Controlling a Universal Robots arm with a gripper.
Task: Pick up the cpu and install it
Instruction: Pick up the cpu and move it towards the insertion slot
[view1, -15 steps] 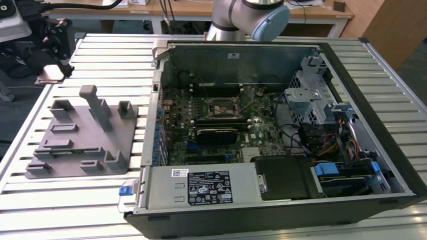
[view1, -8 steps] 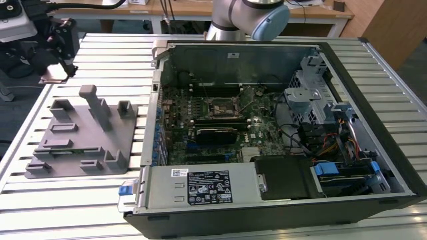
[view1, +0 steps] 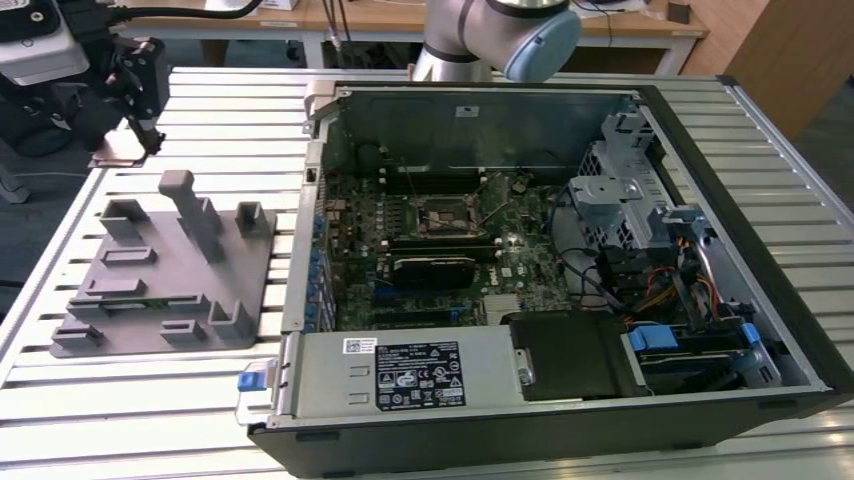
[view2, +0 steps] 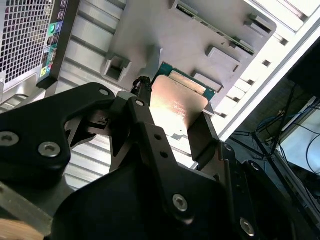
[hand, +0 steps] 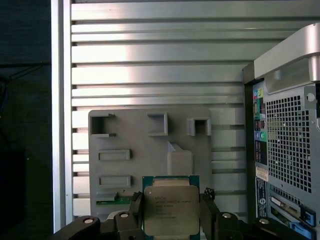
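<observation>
Exterior view: slatted aluminium bench (view1: 120, 400) with desks behind it. An open computer case (view1: 534, 440) lies on its side on the bench, motherboard (view1: 521, 270) exposed, and I can see the square socket (view1: 441, 215) near its middle. A grey plastic tray (view1: 160, 290) with upright posts sits just beside the case on the exterior view's left. The arm (view1: 487, 35) rises behind the case. Its hand (view1: 139, 140) hangs over the bench beyond the tray's far end.

Second wrist view: the two black fingers (view2: 145, 117) are pinching the cpu (view2: 177, 107), one on each opposite edge. The silvery-beige lid faces the camera and the green rim shows at the far edge. I see the tray below the chip and the case's perforated rear panel (view2: 25, 35) off to one side.

First wrist view: the cpu is held flat between the fingers, clear of the tray under it and not resting in any recess. The rear panel with its coloured ports stands close by. I log the chip as gripped and lifted, well apart from the socket.
</observation>
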